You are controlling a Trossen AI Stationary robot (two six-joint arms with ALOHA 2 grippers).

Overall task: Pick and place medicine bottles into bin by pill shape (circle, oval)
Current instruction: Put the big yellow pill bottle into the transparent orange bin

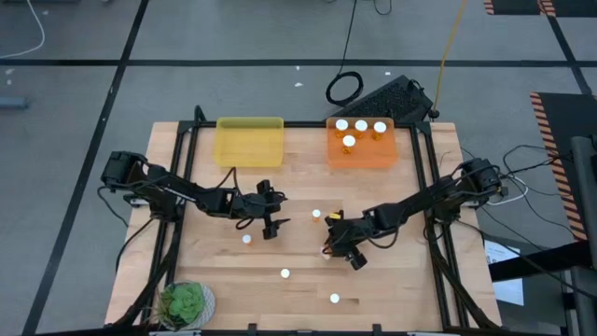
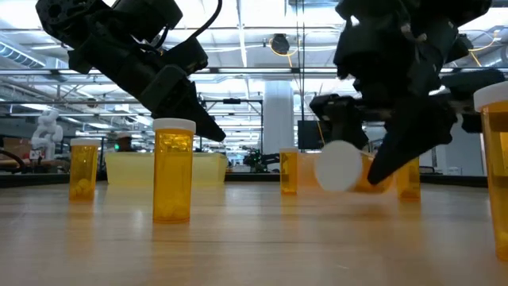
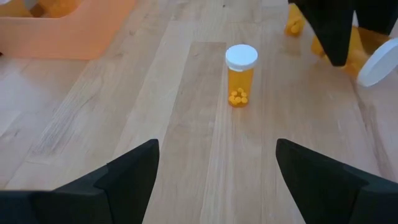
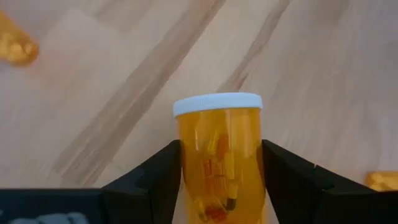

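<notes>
Medicine bottles, amber with white caps, stand scattered on the wooden table (image 1: 410,280). One bottle (image 1: 316,214) (image 3: 240,74) stands mid-table, ahead of my open left gripper (image 1: 273,221) (image 3: 217,155). Others stand nearer the front edge (image 1: 247,239), (image 1: 285,273), (image 1: 334,299). My right gripper (image 1: 343,247) (image 4: 221,165) is shut on another bottle (image 4: 219,155) (image 2: 340,165). The orange bin (image 1: 362,149) at the far edge holds several bottles. The yellow bin (image 1: 249,140) stands to its left. My right gripper pinches the bottle's amber body (image 4: 186,168) between its two fingers, one on each side, below the cap. The bottle is lifted clear of the table and tilted, with its white cap (image 2: 340,165) pointing away from the wrist, toward the table's near edge.
A small potted plant (image 1: 187,303) sits at the near left corner. A black keyboard-like object (image 1: 392,95) and cables lie beyond the far edge. Dark frame rails (image 1: 177,187) run along the table's left and right sides. Bare wood lies between the bins and the grippers.
</notes>
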